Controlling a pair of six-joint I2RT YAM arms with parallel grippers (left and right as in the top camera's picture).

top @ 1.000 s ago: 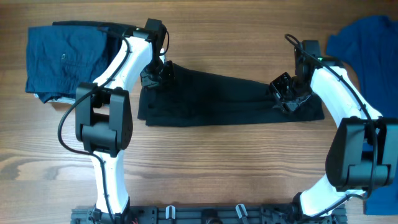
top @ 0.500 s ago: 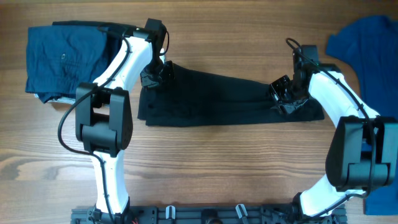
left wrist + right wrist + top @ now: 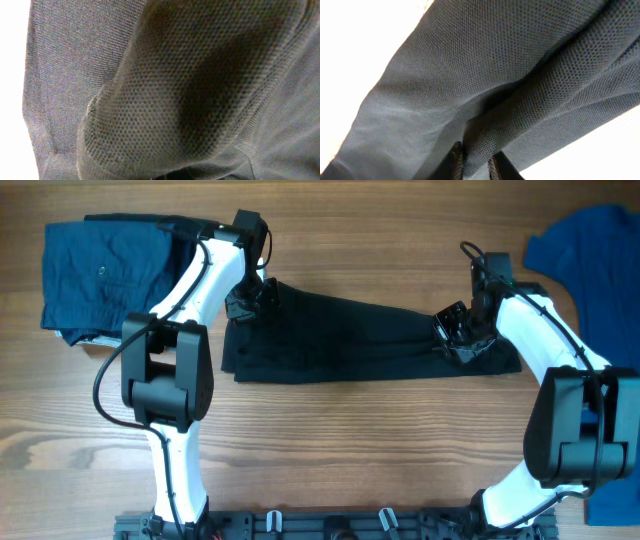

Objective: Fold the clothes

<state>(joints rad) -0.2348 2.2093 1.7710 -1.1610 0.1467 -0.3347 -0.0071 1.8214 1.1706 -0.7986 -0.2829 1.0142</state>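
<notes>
tabletop [image 3: 340,440]: bare wood that carries every garment, with both arms reaching in from the near edge.
black shirt [image 3: 350,340]: lies at mid-tabletop, already folded into a long narrow band running left to right. Its left end is thicker and its right end is slightly rumpled.
bright blue garment [image 3: 590,250]: spread loose at the far right edge, well apart from the black shirt and not yet folded.
navy garment [image 3: 100,270]: a folded stack at the far left corner, near the left arm and apart from the band.
left gripper [image 3: 250,302]: at the band's left end and clenched. Its wrist view is filled with knit cloth bunched close to the lens, so it looks to be grasping the black shirt there, though the jaws themselves are hidden.
right gripper [image 3: 458,338]: at the band's right end, pinching a ridge of the black shirt.
fingers [image 3: 457,162]: two dark tips at the bottom of the right wrist view, with a fold of cloth caught between them.
step in hand: judged to be taking hold of both ends of the band.
next move: probably open both grippers and let go of the band where it lies.
</notes>
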